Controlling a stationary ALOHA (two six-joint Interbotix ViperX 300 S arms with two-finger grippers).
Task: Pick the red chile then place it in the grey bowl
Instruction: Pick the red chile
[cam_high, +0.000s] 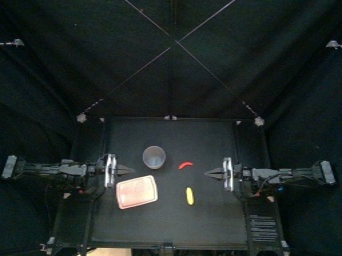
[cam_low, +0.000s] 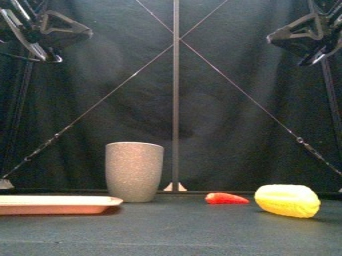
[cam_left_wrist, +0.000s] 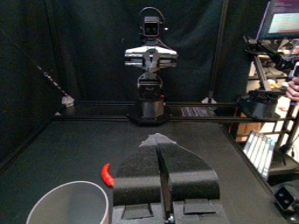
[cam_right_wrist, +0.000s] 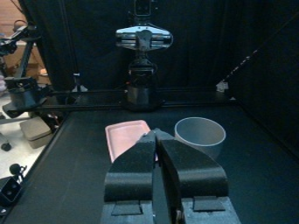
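High overhead for the top view, tilted down and slightly toward the back curtain (cam_high: 80, 60), far enough to take in the whole table (cam_high: 160, 228); low at the table's front edge for the front view, level and close on grey cup (cam_low: 134, 172), red chile (cam_low: 226, 198) and pink tray (cam_low: 54, 204). Wrist views aimed at each other across the table, both catching the cup, left also the chile, right also the tray

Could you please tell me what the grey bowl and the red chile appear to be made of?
The grey bowl looks like matte ceramic or plastic: dull, finely speckled surface. The red chile seems moulded plastic: smooth, uniform colour, though too small to be sure.
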